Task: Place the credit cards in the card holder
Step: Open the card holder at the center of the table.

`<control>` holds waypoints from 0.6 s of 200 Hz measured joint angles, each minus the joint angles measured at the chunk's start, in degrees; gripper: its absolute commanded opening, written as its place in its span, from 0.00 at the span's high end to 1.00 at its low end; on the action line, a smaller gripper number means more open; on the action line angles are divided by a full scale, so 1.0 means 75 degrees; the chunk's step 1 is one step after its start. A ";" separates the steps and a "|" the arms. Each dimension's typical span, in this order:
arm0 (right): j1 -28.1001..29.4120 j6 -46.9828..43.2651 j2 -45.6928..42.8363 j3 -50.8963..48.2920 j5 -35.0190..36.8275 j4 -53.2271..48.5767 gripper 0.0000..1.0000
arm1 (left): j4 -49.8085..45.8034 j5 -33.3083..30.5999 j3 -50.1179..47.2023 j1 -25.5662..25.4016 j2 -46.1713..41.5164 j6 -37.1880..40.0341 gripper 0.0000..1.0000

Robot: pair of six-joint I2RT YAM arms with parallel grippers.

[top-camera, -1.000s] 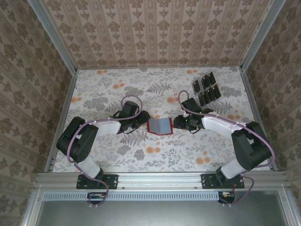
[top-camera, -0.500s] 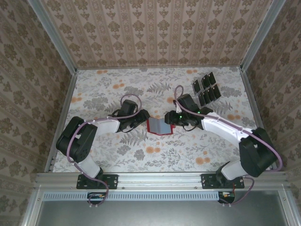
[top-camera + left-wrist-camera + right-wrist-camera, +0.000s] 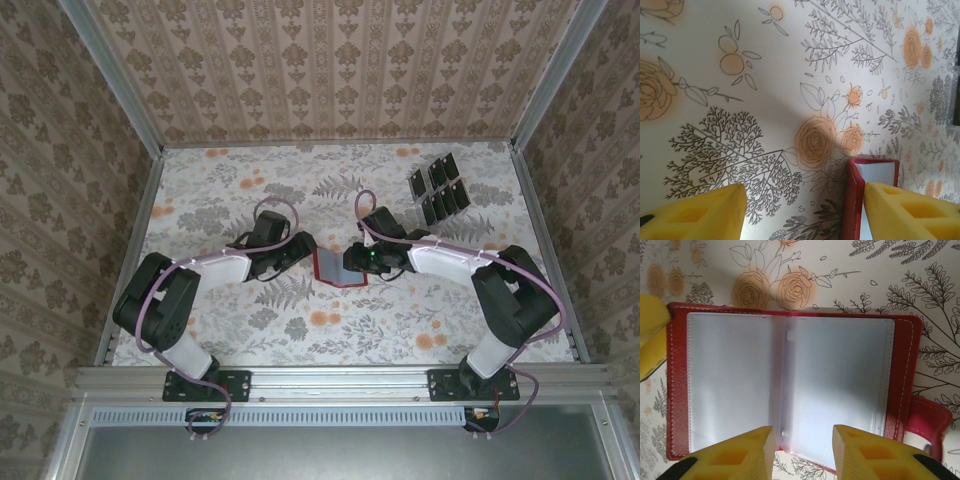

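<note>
The card holder point(image 3: 335, 269) lies open on the floral table, red border up, and its greyish-blue pockets point(image 3: 790, 385) show bare. My right gripper point(image 3: 351, 262) hovers over its right half. Its yellow fingers point(image 3: 735, 455) stand open over the pockets with nothing between them. My left gripper point(image 3: 307, 250) is open at the holder's left edge point(image 3: 856, 195). One of its fingers point(image 3: 650, 330) rests on that red border. The credit cards point(image 3: 438, 190), several small black rectangles, lie in rows at the far right, away from both grippers.
Aluminium rails edge the table on the left point(image 3: 135, 250) and right point(image 3: 545, 240), with patterned walls behind them. The holder's red tab point(image 3: 930, 422) sticks out on its right side.
My right gripper has slid left from beside the card holder to over it, its jaws narrowing a little. The left arm has barely moved.
</note>
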 measured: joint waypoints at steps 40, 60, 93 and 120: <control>-0.0029 0.0000 0.0125 -0.0055 0.0006 0.0085 0.62 | 0.0032 0.0000 -0.0184 0.0012 0.0000 0.0000 0.38; -0.0070 0.0000 0.0221 -0.0073 0.0023 0.0105 0.62 | 0.0035 -0.0009 -0.0344 0.0047 0.0000 -0.0003 0.38; -0.0140 0.0020 0.0361 -0.0207 0.0052 0.0105 0.62 | 0.0213 -0.0015 -0.0516 0.0099 -0.0032 -0.0006 0.38; -0.0157 0.0055 0.0425 -0.0227 0.0052 0.0111 0.61 | 0.0335 -0.0006 -0.0583 0.0108 -0.0055 -0.0006 0.38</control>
